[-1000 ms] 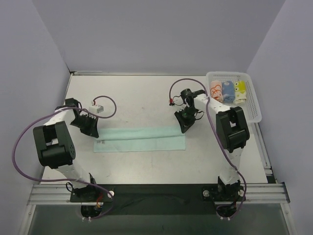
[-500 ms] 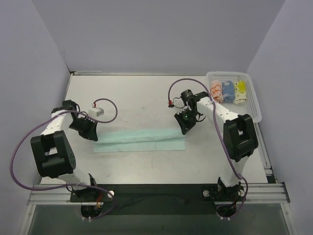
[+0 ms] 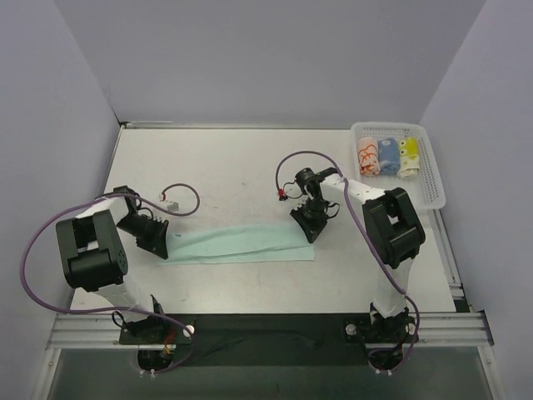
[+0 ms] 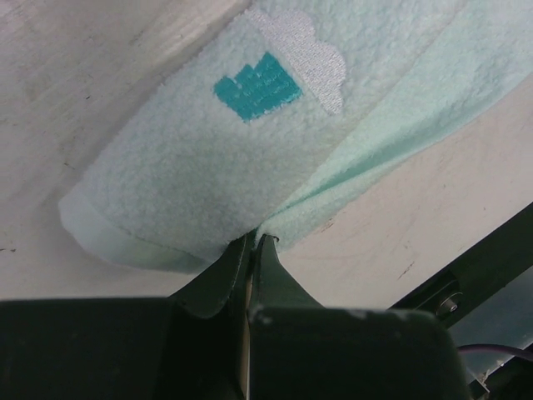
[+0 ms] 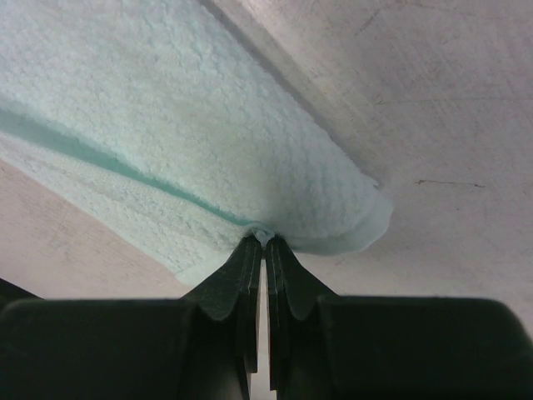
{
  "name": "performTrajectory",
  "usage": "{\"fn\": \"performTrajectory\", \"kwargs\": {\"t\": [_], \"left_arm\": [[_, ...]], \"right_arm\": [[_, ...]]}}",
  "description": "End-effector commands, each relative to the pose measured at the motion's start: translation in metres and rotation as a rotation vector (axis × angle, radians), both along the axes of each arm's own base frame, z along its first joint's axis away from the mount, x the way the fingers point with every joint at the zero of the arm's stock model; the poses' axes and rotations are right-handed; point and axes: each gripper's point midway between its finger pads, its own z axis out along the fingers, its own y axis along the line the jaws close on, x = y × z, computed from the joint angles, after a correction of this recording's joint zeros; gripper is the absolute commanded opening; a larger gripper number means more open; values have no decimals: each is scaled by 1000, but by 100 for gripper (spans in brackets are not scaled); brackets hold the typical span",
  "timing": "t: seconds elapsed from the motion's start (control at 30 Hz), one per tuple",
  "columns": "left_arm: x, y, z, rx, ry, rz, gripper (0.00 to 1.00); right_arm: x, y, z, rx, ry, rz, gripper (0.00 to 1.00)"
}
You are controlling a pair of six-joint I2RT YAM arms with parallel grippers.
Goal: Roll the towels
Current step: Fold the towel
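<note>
A pale mint-green towel (image 3: 241, 244) lies as a long folded strip across the middle of the table. My left gripper (image 3: 158, 243) is shut on the strip's left end, pinching the edge of the towel (image 4: 250, 150) near its teal and white embroidered mark (image 4: 279, 79). At the strip's right end my right gripper (image 3: 306, 227) is shut on the folded edge of the towel (image 5: 208, 167). Three rolled towels lie in the basket: white with orange (image 3: 367, 155), blue (image 3: 388, 154) and yellow (image 3: 408, 155).
A white slotted basket (image 3: 432, 179) stands at the table's far right corner. A small white connector (image 3: 169, 202) with a purple cable (image 3: 187, 190) lies behind the towel's left end. Grey walls close in on both sides and the back.
Both grippers have moved toward me, folding the towel's far edge over onto its near half. The strip is now narrower. Both stay shut on it.
</note>
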Motion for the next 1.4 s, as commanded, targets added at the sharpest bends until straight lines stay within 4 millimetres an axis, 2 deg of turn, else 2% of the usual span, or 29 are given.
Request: {"fn": "performTrajectory", "kwargs": {"t": [0.0,0.13,0.23,0.33,0.4,0.5,0.57,0.67,0.73,0.8,0.83,0.9,0.93,1.0,1.07,1.23,1.37], "left_arm": [[31,21,-9,66,-96,16,0],[42,15,6,30,-138,34,0],[55,12,15,5,-153,71,0],[63,8,16,-21,-125,120,0],[68,5,18,-39,-123,143,0],[76,4,24,-55,-136,159,0],[81,4,32,-59,-158,158,0],[88,4,55,-63,-217,139,0],[88,3,72,-56,-269,106,0],[85,4,79,-43,-298,77,0],[80,4,76,-35,-294,67,0],[73,7,72,-5,-295,33,0],[63,7,61,-3,-263,25,0],[58,9,50,14,-243,18,0],[49,11,35,28,-202,16,0],[48,17,0,71,-155,46,0],[49,20,-10,89,-139,60,0]], "right_arm": [[1,-17,-5,-75,-10,17,0],[21,-25,8,-76,-71,-6,0],[49,-37,16,-78,-112,-47,0],[72,-46,17,-83,-126,-82,0],[89,-43,25,-71,-160,-89,0],[100,-34,35,-39,-175,-103,0],[97,-28,43,-16,-168,-102,0],[88,-23,60,10,-174,-94,0],[75,-22,72,39,-171,-91,0],[65,-21,74,51,-159,-91,0],[60,-21,76,58,-162,-88,0],[46,-22,65,39,-123,-74,0],[42,-22,55,26,-99,-69,0],[31,-18,43,12,-60,-66,0],[29,-14,34,10,-54,-62,0],[21,-15,0,-40,1,-59,0],[21,-22,-10,-67,6,-65,0]]}}
